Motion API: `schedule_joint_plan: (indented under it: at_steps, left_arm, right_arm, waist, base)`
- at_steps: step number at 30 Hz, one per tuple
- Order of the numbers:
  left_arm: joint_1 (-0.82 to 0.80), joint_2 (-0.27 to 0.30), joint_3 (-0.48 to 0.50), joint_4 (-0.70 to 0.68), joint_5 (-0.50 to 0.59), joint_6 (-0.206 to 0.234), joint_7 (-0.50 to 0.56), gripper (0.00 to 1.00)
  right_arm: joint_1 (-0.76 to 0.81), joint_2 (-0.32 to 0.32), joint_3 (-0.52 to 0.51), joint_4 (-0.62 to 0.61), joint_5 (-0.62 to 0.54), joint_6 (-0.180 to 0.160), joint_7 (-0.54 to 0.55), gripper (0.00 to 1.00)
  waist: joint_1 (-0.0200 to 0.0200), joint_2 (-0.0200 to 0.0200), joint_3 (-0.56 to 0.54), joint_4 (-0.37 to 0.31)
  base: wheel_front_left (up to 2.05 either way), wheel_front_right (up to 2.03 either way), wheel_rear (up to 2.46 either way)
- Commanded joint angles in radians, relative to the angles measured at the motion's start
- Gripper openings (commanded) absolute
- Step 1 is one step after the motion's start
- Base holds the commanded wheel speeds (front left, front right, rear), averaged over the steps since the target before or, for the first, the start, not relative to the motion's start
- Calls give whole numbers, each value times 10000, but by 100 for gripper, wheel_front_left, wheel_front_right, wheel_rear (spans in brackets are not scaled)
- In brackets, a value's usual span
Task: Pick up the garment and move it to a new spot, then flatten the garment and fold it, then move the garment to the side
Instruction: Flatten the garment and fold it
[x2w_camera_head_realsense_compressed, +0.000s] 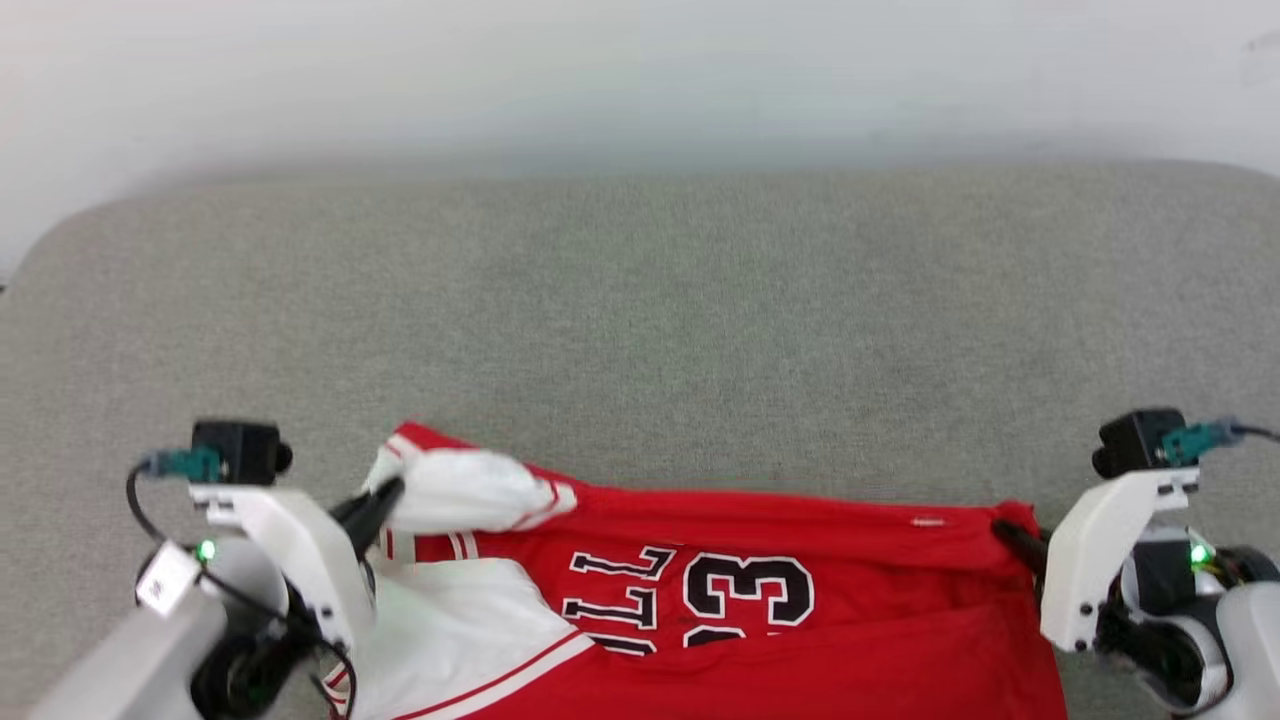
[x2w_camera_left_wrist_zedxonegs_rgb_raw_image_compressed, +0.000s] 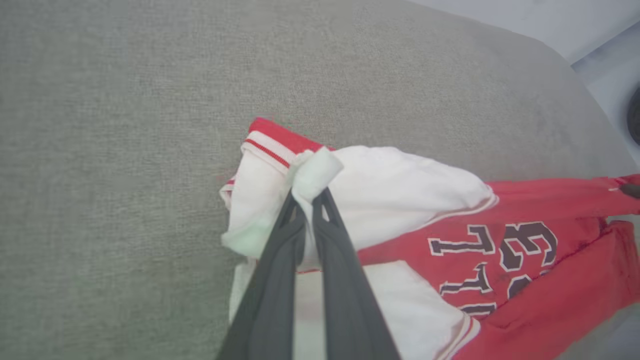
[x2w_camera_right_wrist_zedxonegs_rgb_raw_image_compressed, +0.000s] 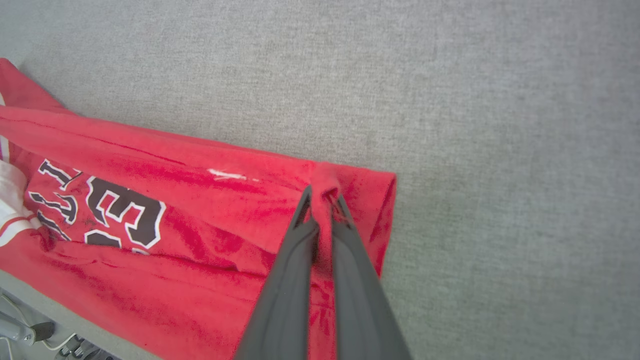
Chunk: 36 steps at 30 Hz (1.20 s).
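Garment (x2w_camera_head_realsense_compressed: 800, 545): lying bunched along the near side of the grey table (x2w_camera_head_realsense_compressed: 640, 300), running out of the bottom of the head view. Dark numerals (x2w_camera_head_realsense_compressed: 745, 590) facing up and turned sideways, one white sleeve (x2w_camera_head_realsense_compressed: 460, 490) flopping over the red chest. Far from flat, creasing and doubling over in several places.

Left gripper (x2w_camera_head_realsense_compressed: 385, 500): jaws pressing together on a small fold of that white sleeve, close by the striped trim (x2w_camera_left_wrist_zedxonegs_rgb_raw_image_compressed: 270, 145). Right gripper (x2w_camera_head_realsense_compressed: 1015, 540): jaws pinching a tuck of red cloth at the opposite corner (x2w_camera_right_wrist_zedxonegs_rgb_raw_image_compressed: 370, 190). Drawing the far edge between the two grips into a fairly straight line.

Judging from this: sitting in the folding step, with both grips made and the far side being brought over the front, most of the cloth resting on the table. Remaining, by the look of it: finishing the folding, shifting it aside. Nothing here looking like a finished fold. Needing even tension from both arms during any lift, to avoid twisting the bunched middle.
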<state>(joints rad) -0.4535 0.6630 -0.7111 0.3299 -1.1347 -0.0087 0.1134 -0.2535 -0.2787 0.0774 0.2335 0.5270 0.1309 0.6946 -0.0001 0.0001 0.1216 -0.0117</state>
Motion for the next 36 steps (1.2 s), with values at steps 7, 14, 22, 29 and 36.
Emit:
schedule_joint_plan:
  at_steps: [7, 14, 22, 29, 36]
  left_arm:
    - [2304, 192, 76, -1373, -580, 974, -640, 0]
    - [3339, -144, -106, -1358, -951, 1106, -871, 0]
    - [3393, -768, -327, -721, -625, 851, -1514, 100]
    - [3014, -936, -479, -376, 450, 494, -2841, 100]
    - [2908, -1038, -24, -822, 1482, 915, -3686, 100]
  right_arm:
    - [1528, 235, -360, -66, 209, -4, -853, 0]
    - [2478, 548, -526, 84, 254, -4, -1468, 0]
    - [2890, 810, -527, 20, 141, -4, -2548, 100]
    - [3266, 785, -429, -538, -37, -4, -4190, 100]
    - [3497, 808, -1039, -1181, -439, -4, -4038, 100]
  waist:
    - [1, -1, -476, 257]
    - [1, -1, -660, 359]
    - [1, -1, -773, 278]
    - [1, -1, -1068, 291]
    - [1, -1, -1342, 259]
  base:
    - [0, 0, 0]
    - [0, 0, 0]
    - [0, 0, 0]
    - [0, 0, 0]
    - [0, 0, 0]
